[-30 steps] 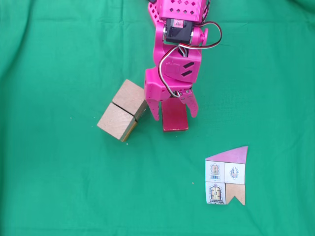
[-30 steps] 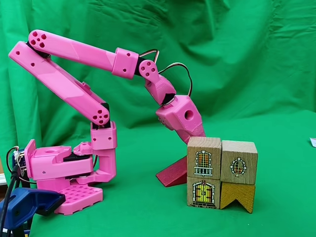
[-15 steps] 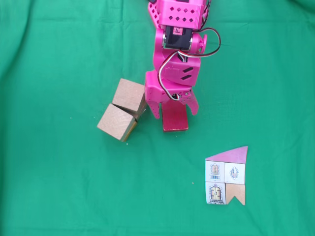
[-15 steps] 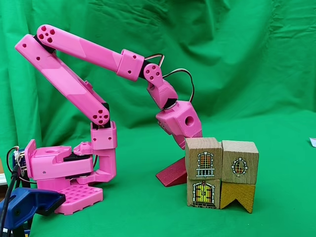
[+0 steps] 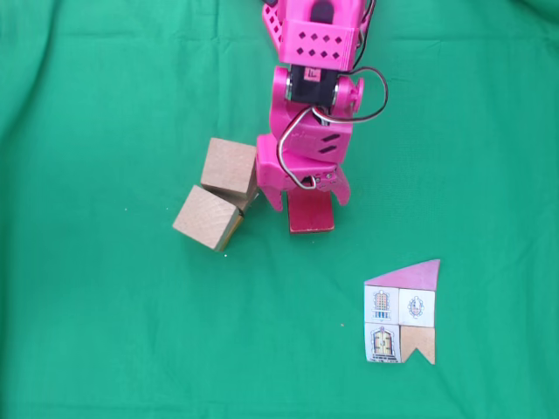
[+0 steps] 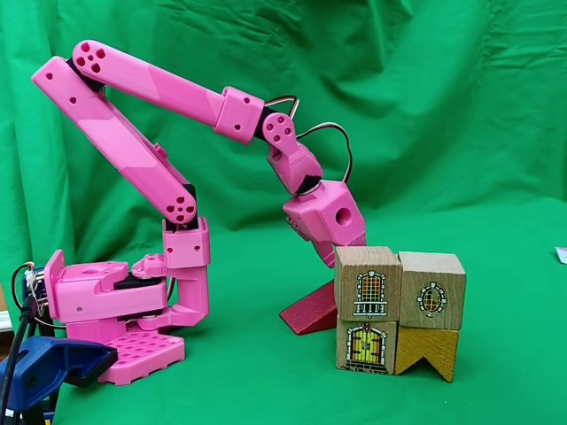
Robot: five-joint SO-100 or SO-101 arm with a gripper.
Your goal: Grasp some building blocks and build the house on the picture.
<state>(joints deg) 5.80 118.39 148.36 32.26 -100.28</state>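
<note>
In a fixed view from above, two pale plain wooden cubes point(image 5: 217, 194) sit touching, forming the house walls. Just right, the pink two-finger gripper point(image 5: 307, 202) straddles the flat dark-red slanted slab point(image 5: 311, 210), one end tilted up, presumably for roofing. The small paper house picture point(image 5: 402, 312) lies far right as reference.

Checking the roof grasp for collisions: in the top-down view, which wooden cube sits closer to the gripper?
The upper-right cube; its corner almost meets the gripper, which straddles the dark-red slab. The lower-left cube lies farther out.
</note>
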